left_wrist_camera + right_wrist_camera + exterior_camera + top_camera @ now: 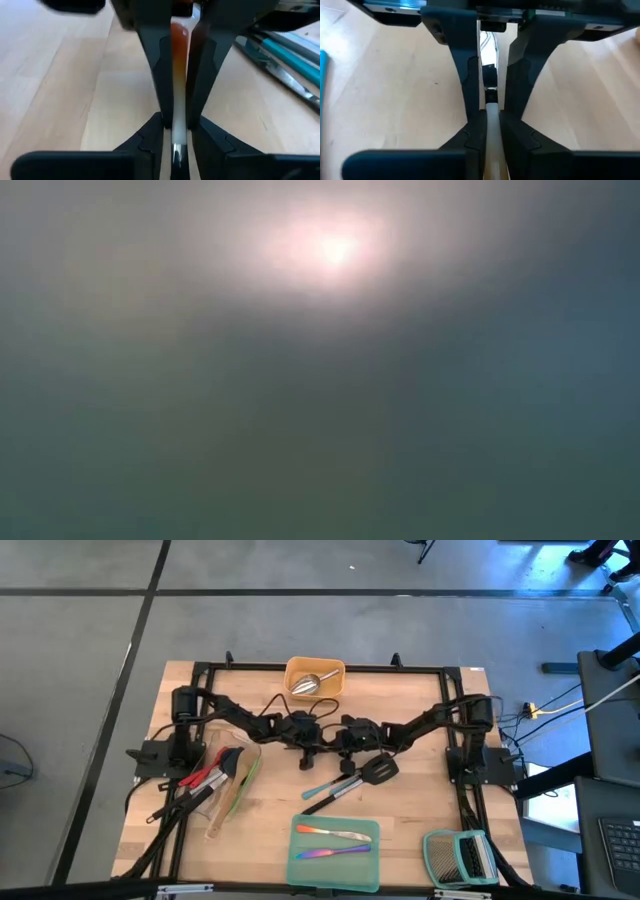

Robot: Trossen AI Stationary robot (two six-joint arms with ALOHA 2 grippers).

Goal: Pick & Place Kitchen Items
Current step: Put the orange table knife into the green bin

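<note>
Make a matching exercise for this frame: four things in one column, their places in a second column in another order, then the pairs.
Things:
1. steel scoop
2. iridescent cutlery
3. black turner
4. rack

Places:
A. in the teal tray
B. on the bare table, below the two grippers in the high view
C. in the yellow tray
D. at the table's corner on the right arm's side, beside the teal tray

Pairs: 1-C, 2-A, 3-B, 4-D
</note>
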